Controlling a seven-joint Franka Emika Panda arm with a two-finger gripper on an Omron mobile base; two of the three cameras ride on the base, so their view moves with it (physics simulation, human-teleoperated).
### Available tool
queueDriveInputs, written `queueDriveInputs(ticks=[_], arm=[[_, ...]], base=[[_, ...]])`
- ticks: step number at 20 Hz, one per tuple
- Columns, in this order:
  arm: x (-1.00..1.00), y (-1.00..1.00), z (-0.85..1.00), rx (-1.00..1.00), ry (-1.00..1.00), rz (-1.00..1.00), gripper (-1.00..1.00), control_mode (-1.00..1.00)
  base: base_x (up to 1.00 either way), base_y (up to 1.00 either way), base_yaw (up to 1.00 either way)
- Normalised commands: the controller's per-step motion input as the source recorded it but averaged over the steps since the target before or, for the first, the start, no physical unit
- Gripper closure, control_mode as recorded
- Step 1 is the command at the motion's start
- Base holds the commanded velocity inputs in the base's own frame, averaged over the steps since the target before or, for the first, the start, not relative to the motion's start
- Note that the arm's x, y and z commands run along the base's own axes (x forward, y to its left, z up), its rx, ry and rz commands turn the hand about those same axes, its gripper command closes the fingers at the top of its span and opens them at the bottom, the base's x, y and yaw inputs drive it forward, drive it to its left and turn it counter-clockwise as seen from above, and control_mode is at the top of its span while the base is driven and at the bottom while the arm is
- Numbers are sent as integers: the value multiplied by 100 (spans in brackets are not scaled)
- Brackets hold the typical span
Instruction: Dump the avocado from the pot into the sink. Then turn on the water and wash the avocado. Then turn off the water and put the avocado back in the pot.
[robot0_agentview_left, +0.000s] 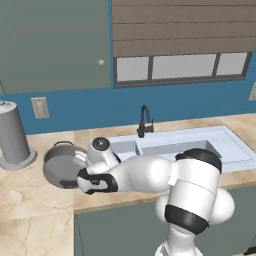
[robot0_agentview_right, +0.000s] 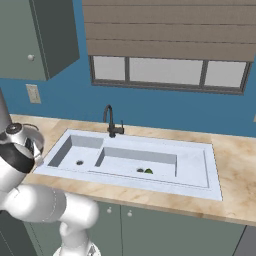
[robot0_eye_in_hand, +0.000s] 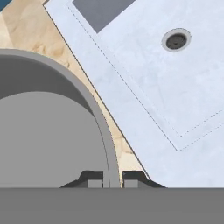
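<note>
The rim of the pot (robot0_eye_in_hand: 105, 131) is gripped by the gripper (robot0_eye_in_hand: 113, 178): in the hand view one dark finger (robot0_eye_in_hand: 92, 178) is seen inside the grey wall and the other outside it, closed tight on the thin edge. The inside of the pot is seen as bare grey metal in that view. In the left base view the pot (robot0_agentview_left: 59, 167) is seen held over the marble counter (robot0_agentview_left: 30, 200), just left of the sink (robot0_agentview_left: 235, 145), with the white arm reaching across to the pot's sink-side rim and a dark loop handle on its far edge. From the hand camera, a narrow strip of counter is seen between the pot and the sink's pale edge (robot0_eye_in_hand: 144, 144), and a dark drain (robot0_eye_in_hand: 176, 41) is seen in the basin beyond.

The avocado (robot0_agentview_right: 148, 171) is found in the sink (robot0_agentview_right: 200, 170), in the larger right basin, lying on the floor just beside that basin's drain. A black curved faucet (robot0_agentview_right: 111, 121) is mounted at the back of the sink. Farther left of the sink, beyond the pot, a tall grey cylinder on a round base (robot0_agentview_left: 13, 135) is stood near the blue wall.
</note>
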Motion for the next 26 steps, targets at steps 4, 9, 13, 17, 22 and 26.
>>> queueDriveInputs(ticks=[4,9,13,17,22,26], arm=[[0,0,-26,0,0,-4,100,-100],[0,0,-22,0,0,-3,100,-100],[0,0,-19,0,0,-3,100,-100],[0,-5,-11,0,0,-2,-100,-100],[-4,-40,0,1,-1,-2,-100,-100],[-2,-30,8,5,-5,-4,-100,-100]], base=[[0,0,0],[0,0,0],[0,0,0],[0,0,0],[0,0,0],[0,0,0]])
